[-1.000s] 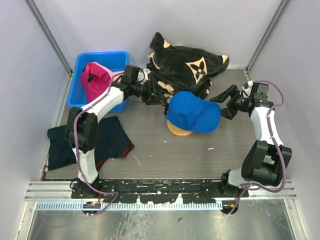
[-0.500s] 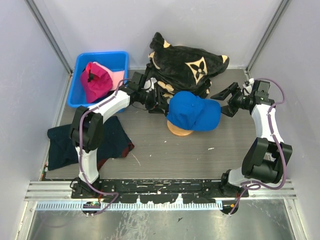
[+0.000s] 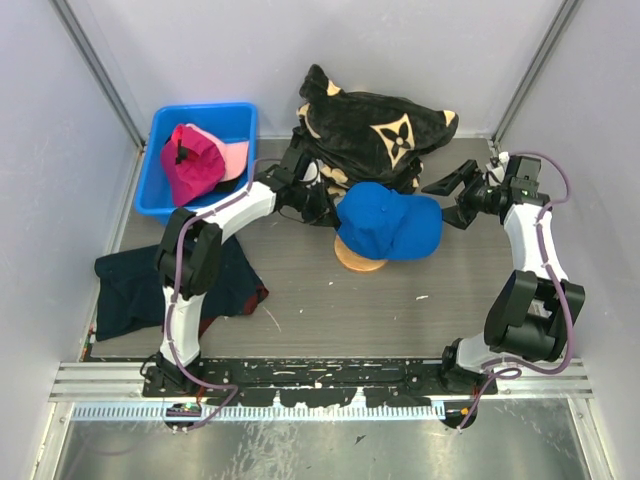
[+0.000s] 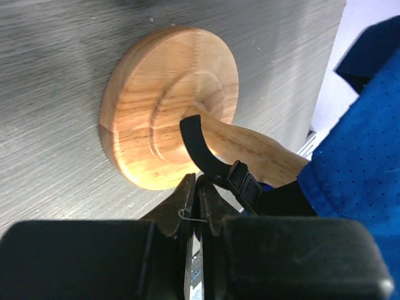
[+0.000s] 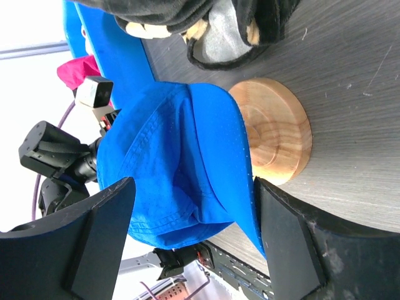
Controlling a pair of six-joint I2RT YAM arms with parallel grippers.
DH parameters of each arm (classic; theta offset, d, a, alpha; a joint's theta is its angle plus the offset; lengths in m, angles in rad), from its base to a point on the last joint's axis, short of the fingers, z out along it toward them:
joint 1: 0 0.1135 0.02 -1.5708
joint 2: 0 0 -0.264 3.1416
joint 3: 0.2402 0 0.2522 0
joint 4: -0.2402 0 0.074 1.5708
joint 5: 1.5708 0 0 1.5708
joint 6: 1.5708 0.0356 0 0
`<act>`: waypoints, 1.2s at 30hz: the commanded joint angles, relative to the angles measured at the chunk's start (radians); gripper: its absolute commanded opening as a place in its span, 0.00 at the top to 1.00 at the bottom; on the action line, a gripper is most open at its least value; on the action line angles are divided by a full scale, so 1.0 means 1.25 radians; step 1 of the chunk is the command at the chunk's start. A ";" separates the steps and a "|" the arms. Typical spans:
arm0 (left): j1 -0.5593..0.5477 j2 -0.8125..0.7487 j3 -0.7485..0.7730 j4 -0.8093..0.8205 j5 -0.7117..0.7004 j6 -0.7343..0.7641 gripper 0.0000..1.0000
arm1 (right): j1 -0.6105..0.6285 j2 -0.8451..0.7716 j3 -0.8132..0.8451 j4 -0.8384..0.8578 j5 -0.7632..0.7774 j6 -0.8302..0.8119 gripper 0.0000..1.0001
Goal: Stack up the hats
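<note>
1. Arms flank the royal blue cap, which sits on a wooden stand at the centre of the overhead frame.
2. Left arm rises from the lower left and bends at the elbow over the dark navy cloth. Its forearm stretches toward the upper right and ends at the cap's left edge.
3. Left gripper, seen in its wrist view, has its fingers pressed almost together. The tips sit right against the cap's black strap, above the stand's round base. Whether the strap is pinched between them cannot be told.
4. Right arm climbs the right side of the frame, with its wrist turned toward the left.
5. Right gripper has its jaws spread wide with the cap's brim between them, at the right of the cap.
6. Magenta cap and light pink cap lie in the blue bin at upper left.
7. Black plush bundle lies at top centre, behind the blue cap.
</note>
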 commanded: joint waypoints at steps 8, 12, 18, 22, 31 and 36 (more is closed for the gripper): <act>0.003 -0.075 -0.121 0.000 -0.058 0.004 0.92 | -0.038 0.087 0.148 -0.072 0.098 -0.097 0.16; 0.000 -0.088 -0.131 -0.001 -0.056 -0.004 0.92 | -0.039 0.125 0.191 -0.081 0.132 -0.121 0.12; -0.011 -0.094 -0.105 -0.034 -0.058 -0.013 0.89 | -0.038 0.157 0.247 -0.084 0.132 -0.128 0.10; -0.014 -0.100 -0.116 -0.062 -0.076 -0.010 0.89 | -0.039 0.160 0.276 -0.078 0.112 -0.118 0.10; -0.014 -0.123 -0.167 -0.082 -0.112 -0.008 0.91 | 0.011 0.193 0.358 -0.090 0.088 -0.121 0.11; -0.005 -0.177 -0.182 -0.089 -0.152 -0.018 0.79 | 0.049 0.198 0.415 -0.109 0.105 -0.133 0.11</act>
